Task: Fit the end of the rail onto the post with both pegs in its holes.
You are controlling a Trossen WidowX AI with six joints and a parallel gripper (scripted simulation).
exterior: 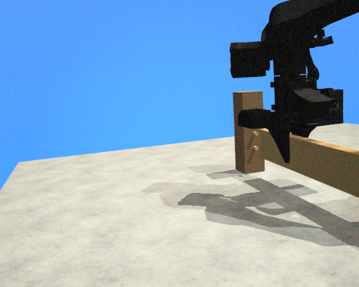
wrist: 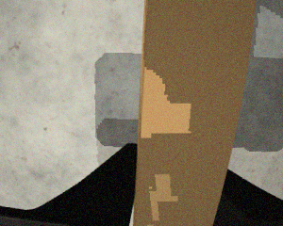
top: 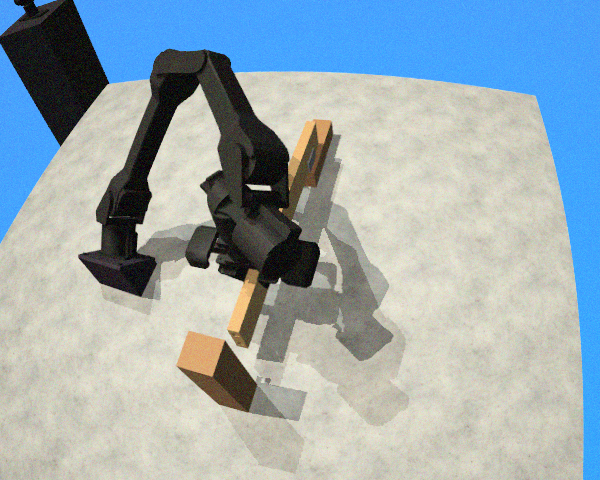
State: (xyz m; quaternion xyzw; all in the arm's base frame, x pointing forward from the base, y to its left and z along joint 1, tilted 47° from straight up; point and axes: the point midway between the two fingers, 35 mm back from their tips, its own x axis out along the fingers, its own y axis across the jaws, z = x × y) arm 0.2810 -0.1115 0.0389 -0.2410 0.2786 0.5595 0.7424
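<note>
The long wooden rail (top: 248, 307) (exterior: 331, 160) (wrist: 198, 85) is held off the table, its near end raised. My gripper (exterior: 297, 144) (wrist: 158, 154) is shut on the rail some way behind that end, one finger on each side. The wooden post (top: 202, 353) (exterior: 248, 106) stands upright just beyond the end. The rail's end shows, with a gap to the post. An upper peg (exterior: 255, 133) and a lower peg (exterior: 255, 148) show uncovered, just left of the rail end in the exterior view. The far end lies at the footboard block (top: 325, 131); its seating is unclear.
The arm's base (top: 119, 268) stands left of the rail. A dark box-shaped column (top: 52, 67) is at the back left, beyond the table (top: 445, 232) edge. Shadows of the arm and rail fall to the rail's right.
</note>
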